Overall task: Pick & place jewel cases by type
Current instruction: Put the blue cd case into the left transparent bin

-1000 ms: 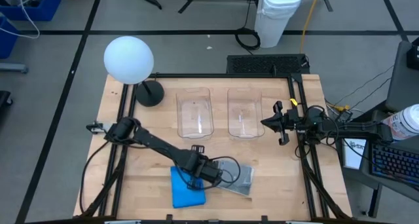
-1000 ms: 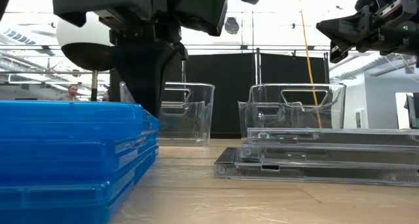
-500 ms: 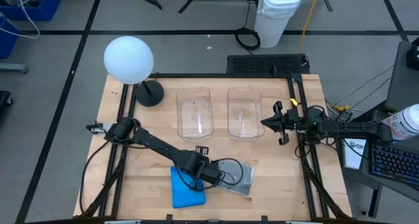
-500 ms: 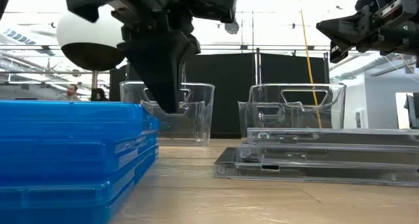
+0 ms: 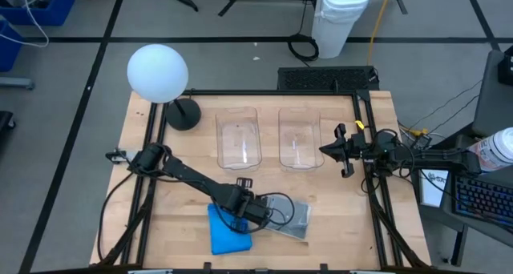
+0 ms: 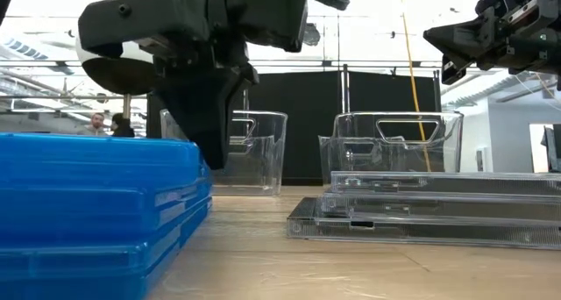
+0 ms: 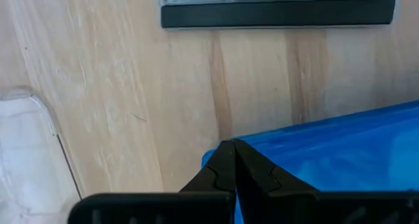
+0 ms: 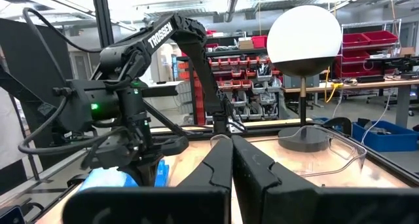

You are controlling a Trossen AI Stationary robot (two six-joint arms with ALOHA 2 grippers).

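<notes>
Just beneath left fingers [image 7: 234, 160]: blue case [image 7: 340, 152]

Bare wooden surface [image 5: 329, 202] lies open right of the grey see-through case stack [image 5: 290, 218]; bright blue cases [image 5: 228, 230], two clear tubs [image 5: 240, 136] and white globe lamp [image 5: 158, 74] obstruct elsewhere.

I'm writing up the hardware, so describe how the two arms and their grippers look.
Both arms are dark, slim and jointed, with black cables along them. The left arm carries white TROSSEN lettering and a green light, seen in the right wrist view. The left gripper and right gripper each end in two black tapered fingers. The right arm has a yellow tag near its gripper.
</notes>
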